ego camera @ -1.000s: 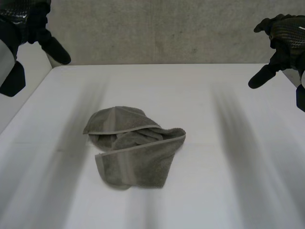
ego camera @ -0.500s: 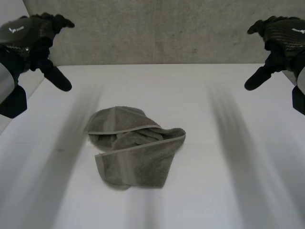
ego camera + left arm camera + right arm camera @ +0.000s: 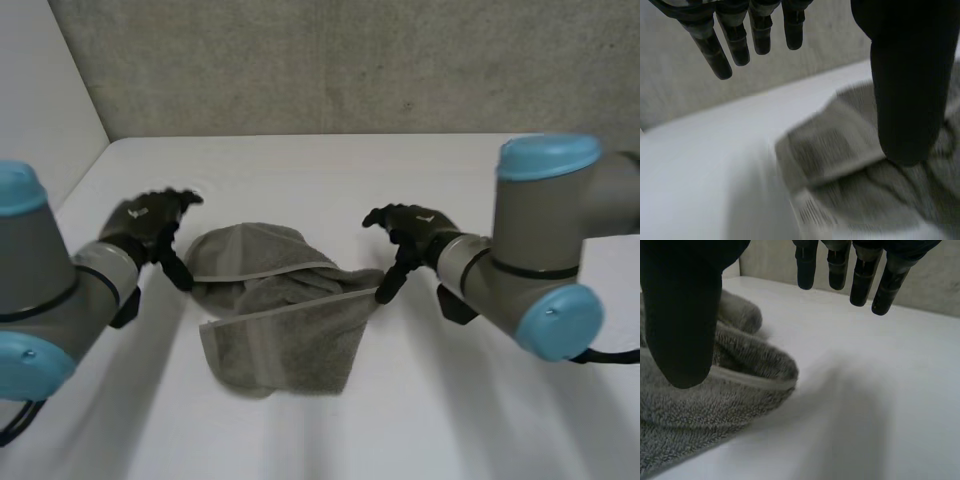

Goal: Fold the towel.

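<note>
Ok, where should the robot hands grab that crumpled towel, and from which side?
Probably by the hemmed edge across the towel, at its ends: left robot hand from the left, right robot hand from the right, where the hem's tips jut outward.

Towel (image 3: 840, 165) partly behind thumb of left robot hand (image 3: 910, 75) (its edges cut off)

Both hands came down from high beyond the towel (image 3: 275, 315) to its sides. The left hand (image 3: 148, 222) dropped beside the towel's left edge and the right hand (image 3: 410, 230) to its right corner, thumb over the hem. The left arm (image 3: 60, 290) and right arm (image 3: 540, 235) swung in, flanking the towel.
</note>
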`<state>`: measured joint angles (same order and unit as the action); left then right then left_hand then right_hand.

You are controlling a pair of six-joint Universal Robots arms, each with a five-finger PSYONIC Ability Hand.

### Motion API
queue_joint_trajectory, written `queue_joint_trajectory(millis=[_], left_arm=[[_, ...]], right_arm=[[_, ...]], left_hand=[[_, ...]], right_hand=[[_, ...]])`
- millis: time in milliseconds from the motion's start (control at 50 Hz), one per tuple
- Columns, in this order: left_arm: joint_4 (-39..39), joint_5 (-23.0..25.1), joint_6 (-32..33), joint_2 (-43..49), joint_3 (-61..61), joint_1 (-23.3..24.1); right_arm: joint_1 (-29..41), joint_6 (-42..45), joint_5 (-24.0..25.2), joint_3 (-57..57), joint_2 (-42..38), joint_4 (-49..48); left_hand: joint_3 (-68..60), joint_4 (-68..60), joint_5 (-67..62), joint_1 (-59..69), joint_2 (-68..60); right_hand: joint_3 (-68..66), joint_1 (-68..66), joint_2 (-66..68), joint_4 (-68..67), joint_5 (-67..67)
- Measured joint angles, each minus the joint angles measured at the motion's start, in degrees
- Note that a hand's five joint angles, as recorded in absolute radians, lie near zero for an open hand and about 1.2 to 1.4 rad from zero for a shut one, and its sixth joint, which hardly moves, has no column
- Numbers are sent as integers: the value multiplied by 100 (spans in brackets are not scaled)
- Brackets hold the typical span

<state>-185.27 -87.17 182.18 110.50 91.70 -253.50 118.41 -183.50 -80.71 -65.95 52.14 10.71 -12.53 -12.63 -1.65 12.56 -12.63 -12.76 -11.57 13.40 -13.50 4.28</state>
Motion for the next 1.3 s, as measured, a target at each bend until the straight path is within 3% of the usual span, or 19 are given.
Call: queue_joint_trajectory(millis=[140, 360, 500, 540, 560, 600, 640, 700, 900, 920, 1060, 1180, 1300], left_arm=[[-230, -5, 291, 743, -94, 5], [-1078, 40, 923, 1325, -401, 39], [-1208, 477, 993, 1734, -854, 57], [-1208, 586, 982, 1783, -934, 62], [-1208, 671, 969, 1814, -1008, 71], [-1208, 719, 959, 1831, -1056, 80], [-1207, 771, 945, 1844, -1139, 111], [-1209, 789, 944, 1844, -1252, 160], [-1306, 648, 955, 1637, -2073, 234], [-1341, 582, 936, 1453, -2576, 266], [-1709, 334, 738, 687, -4122, 354], [-2178, 143, 339, -8, -4532, 373], [-2030, 157, 203, -262, -3464, 396]], right_arm=[[156, -53, -48, 299, -602, -484], [234, 21, -196, 657, -990, -790], [237, 160, -226, 814, -1044, -783], [237, 294, -233, 877, -1068, -777], [237, 372, -236, 910, -1092, -775], [237, 423, -239, 933, -1111, -774], [236, 521, -244, 987, -1165, -772], [236, 638, -245, 1091, -1238, -772], [235, 1157, -233, 2063, -1335, -829], [235, 1408, -285, 2650, -1259, -955], [217, 1943, -667, 3784, -298, -2181], [229, 2058, -625, 2919, 959, -3139], [273, 2133, -213, 1611, 1470, -2731]], left_hand=[[-224, -219, 0, 234, -233], [-1287, -1278, 0, 1308, -1277], [-2646, -2637, 0, 2633, -2635], [-2955, -2944, 0, 3016, -2974], [-3689, -3682, 0, 3724, -3682], [-3789, -3766, 0, 3793, -3784], [-4746, -4746, 0, 4803, -4744], [-5341, -5314, 0, 5300, -5342], [-5695, -5690, 0, 5649, -5692], [-5706, -5695, 0, 5654, -5703], [-5711, -5708, 0, 5669, -5708], [-5712, -5710, 0, 5669, -5709], [-5657, -5646, 0, 5638, -5630]], right_hand=[[-695, -528, 573, -613, 497], [-3284, -2753, 3257, -3215, 2918], [-3806, -3149, 3701, -3737, 3456], [-3811, -3151, 3707, -3751, 3468], [-3812, -3161, 3707, -3752, 3473], [-3819, -3178, 3713, -3757, 3484], [-3966, -3287, 3862, -3880, 3600], [-5170, -4346, 5148, -5125, 4843], [-5486, -4429, 5397, -5468, 5144], [-5486, -4429, 5398, -5468, 5144], [-5497, -4474, 5398, -5468, 5205], [-5496, -4474, 5397, -5468, 5228], [-5498, -4474, 5398, -5482, 5234]])
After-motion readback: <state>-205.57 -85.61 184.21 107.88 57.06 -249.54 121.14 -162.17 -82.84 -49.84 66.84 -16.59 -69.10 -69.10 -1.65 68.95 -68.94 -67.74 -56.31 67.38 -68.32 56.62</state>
